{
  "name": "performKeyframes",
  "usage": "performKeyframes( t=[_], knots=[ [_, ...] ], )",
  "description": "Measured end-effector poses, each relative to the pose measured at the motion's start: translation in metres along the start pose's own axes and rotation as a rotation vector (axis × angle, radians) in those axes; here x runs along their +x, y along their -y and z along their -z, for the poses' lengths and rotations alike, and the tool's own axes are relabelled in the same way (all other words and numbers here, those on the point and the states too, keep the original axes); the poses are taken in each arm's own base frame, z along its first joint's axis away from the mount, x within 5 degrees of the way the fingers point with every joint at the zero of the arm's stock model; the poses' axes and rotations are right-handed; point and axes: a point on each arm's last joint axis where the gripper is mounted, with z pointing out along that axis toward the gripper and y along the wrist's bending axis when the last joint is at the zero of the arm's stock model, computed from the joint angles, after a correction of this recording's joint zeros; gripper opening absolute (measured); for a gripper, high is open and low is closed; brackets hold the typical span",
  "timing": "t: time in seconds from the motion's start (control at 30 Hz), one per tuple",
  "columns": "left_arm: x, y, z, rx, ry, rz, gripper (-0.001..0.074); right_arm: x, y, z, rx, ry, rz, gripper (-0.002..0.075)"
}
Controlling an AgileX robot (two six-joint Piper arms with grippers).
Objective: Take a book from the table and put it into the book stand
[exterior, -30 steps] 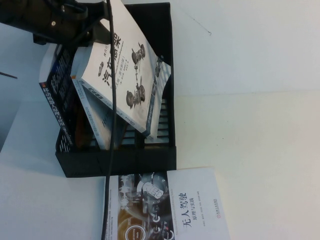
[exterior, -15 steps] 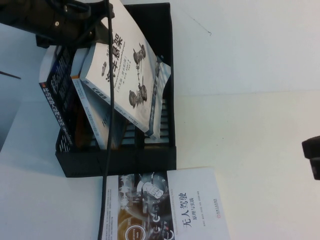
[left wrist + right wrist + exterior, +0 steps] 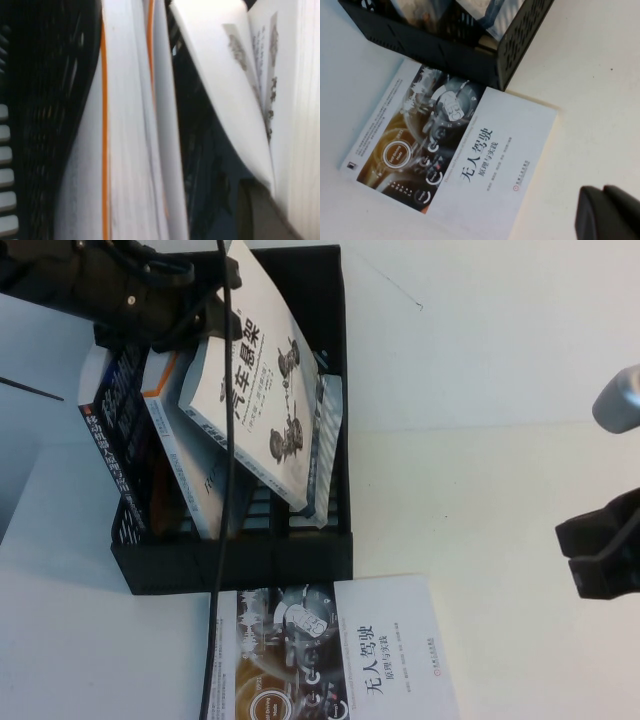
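The book [image 3: 265, 390], white with a black Chinese title and grey car-part images, hangs tilted over the right compartment of the black book stand [image 3: 240, 560], its lower corner down inside. My left gripper [image 3: 205, 310] is shut on the book's upper edge at the far end of the stand. In the left wrist view one dark finger [image 3: 265, 215] lies against the book's pages [image 3: 300, 100]. My right gripper [image 3: 600, 558] hangs shut and empty over the table [image 3: 480, 340] at the right; it also shows in the right wrist view [image 3: 605, 215].
A cream book with an orange edge [image 3: 185, 465] and a dark blue book [image 3: 115, 430] lean in the stand's other compartments. A white-and-dark cover book with an orange circle [image 3: 340, 650] lies flat on the table just in front of the stand [image 3: 445, 50].
My left gripper has shifted the book right and lower into the stand. My right arm has come into view from the right edge.
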Motion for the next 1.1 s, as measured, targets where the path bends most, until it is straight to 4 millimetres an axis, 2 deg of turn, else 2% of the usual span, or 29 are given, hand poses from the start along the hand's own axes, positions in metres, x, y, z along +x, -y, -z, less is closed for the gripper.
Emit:
performKeyframes(
  t=[0.2,0.27,0.37,0.43,0.5,0.57,0.67,0.8,0.97,1.1],
  knots=[
    [0.003,-0.001,-0.013,-0.022,-0.011,-0.016,0.0127,-0.001,0.000,0.000,-0.002,0.013,0.004,0.0008],
    [0.004,0.000,-0.014,-0.027,-0.015,-0.012,0.0190,-0.001,0.000,0.000,-0.002,0.015,0.004,0.0008],
    [0.003,0.000,-0.014,-0.025,-0.002,0.000,0.0347,-0.002,0.000,0.000,-0.002,0.017,0.006,0.0008],
    [0.001,0.002,-0.013,-0.022,0.008,-0.001,0.0422,-0.002,0.000,0.000,-0.003,0.019,0.006,0.0008],
    [0.000,0.002,-0.013,-0.019,0.014,0.000,0.0457,-0.002,0.000,0.000,0.000,0.023,0.009,0.0008],
    [0.000,0.003,-0.012,-0.019,0.017,-0.001,0.0460,-0.002,0.001,0.000,0.006,0.026,0.013,0.0008],
    [-0.004,0.007,-0.005,-0.018,0.029,-0.020,0.0422,-0.003,0.003,0.007,0.034,0.052,0.019,0.0008],
    [-0.012,0.021,0.017,-0.004,0.067,-0.059,0.0290,-0.003,0.009,0.023,0.088,0.119,0.023,0.0008],
    [-0.015,0.040,0.058,0.001,0.134,-0.128,0.0058,0.003,0.016,0.059,0.149,0.239,0.046,0.0008],
    [-0.014,0.052,0.100,-0.046,0.222,-0.211,0.0011,0.016,0.025,0.092,0.227,0.302,0.016,0.0008]
  ],
)
